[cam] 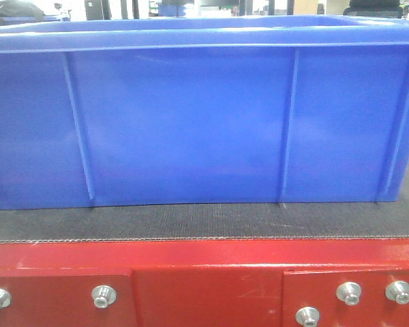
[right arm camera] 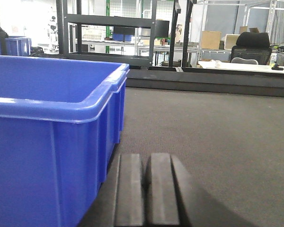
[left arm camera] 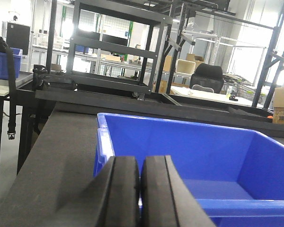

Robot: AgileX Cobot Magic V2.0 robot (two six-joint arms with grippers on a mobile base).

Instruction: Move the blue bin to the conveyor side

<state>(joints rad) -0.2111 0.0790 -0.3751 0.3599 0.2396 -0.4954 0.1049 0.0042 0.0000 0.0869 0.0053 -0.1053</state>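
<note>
front view: the blue bin (cam: pixel 191 116) sits on the black belt of the conveyor side (cam: pixel 204 221), long wall facing me. left wrist view: my left tool (left arm camera: pixel 141 194) is pinched nearly together, empty, at the bin's near rim; the bin looks empty. right wrist view: my right tool (right arm camera: pixel 146 194) is likewise narrow, just right of the bin's end wall.

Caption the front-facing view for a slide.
Blue bin resting on the black conveyor belt above its red bolted frame.
</note>
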